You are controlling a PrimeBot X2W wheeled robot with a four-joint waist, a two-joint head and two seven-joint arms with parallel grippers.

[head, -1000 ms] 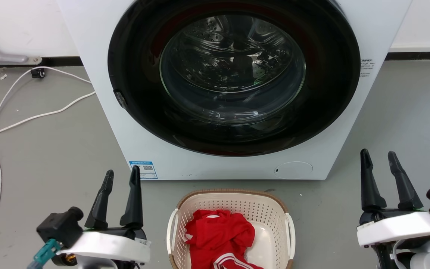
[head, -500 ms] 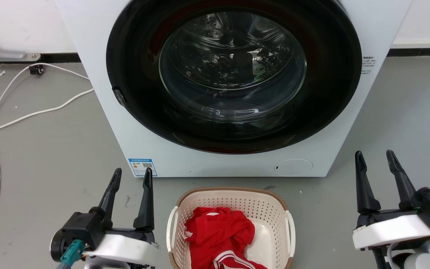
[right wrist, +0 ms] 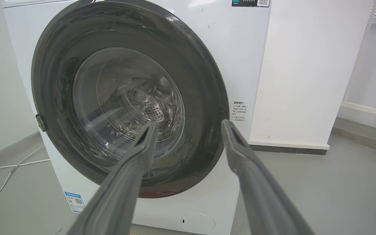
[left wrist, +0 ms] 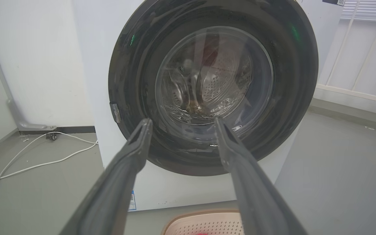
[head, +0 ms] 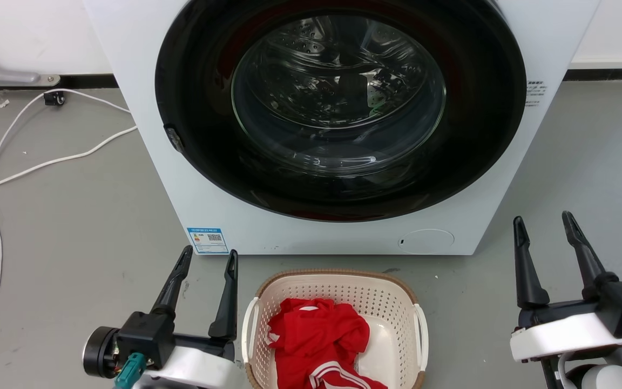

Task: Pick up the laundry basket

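Item: basket [head: 338, 294], count one, cream with perforated walls and a brown rim, standing on the floor [head: 73, 243] just in front of the washer [head: 192, 205], centred under its door [head: 338, 108]. Handles: two, white, one on the side left of the washer's centre line [head: 248, 329], one on the side right of it [head: 421, 335]. Long axis: I judge it runs side to side, parallel to the washer front, but the near end is cut off in the head view, so I cannot be sure. Contents: one red garment [head: 316, 340] with white stripes, heaped toward the left side. My left gripper [head: 209, 253]: fingers spread moderately, holding nothing, pointing toward the washer, just beside the left handle; in my left wrist view the rim lies low and between my fingers. My right gripper [head: 543, 218]: fingers likewise spread and bare, pointing toward the washer's right front corner, well apart from the right handle. The left arm is clearly the nearer. The basket lies between the two grippers, so each must close inward on its own handle, the right travelling farther. Surroundings: one washer, door shut; one blue sticker [head: 208, 240] on its lower left front; white cable [head: 46, 162] on the floor well left of the washer.
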